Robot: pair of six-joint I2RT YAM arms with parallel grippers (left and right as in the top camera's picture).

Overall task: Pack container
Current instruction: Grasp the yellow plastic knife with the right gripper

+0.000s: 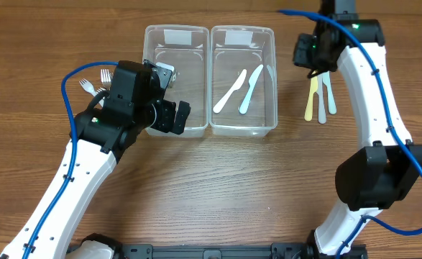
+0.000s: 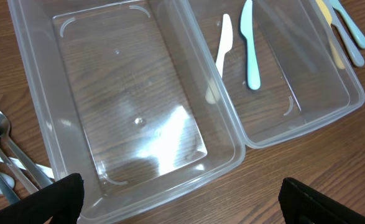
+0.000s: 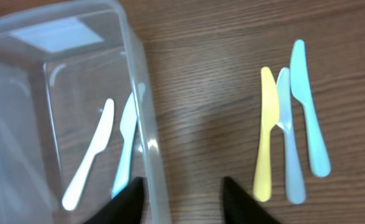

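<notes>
Clear tubs (image 1: 178, 79) — white knife (image 1: 229, 91), pale-blue knife (image 1: 250, 90); yellow knife (image 1: 310, 104) on brown wood-grain table (image 1: 232, 187)

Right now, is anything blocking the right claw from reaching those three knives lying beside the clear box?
Nothing visible does. The right gripper is open over bare wood, and the three knives lie uncovered just beside it. Only the wall of the clear box rises between them and its inside, so they would need lifting over it.

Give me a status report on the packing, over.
Left end effector open over empty left container. Right end effector open, above table beside three loose knives. Right container holds two knives. Nothing in the way.
</notes>
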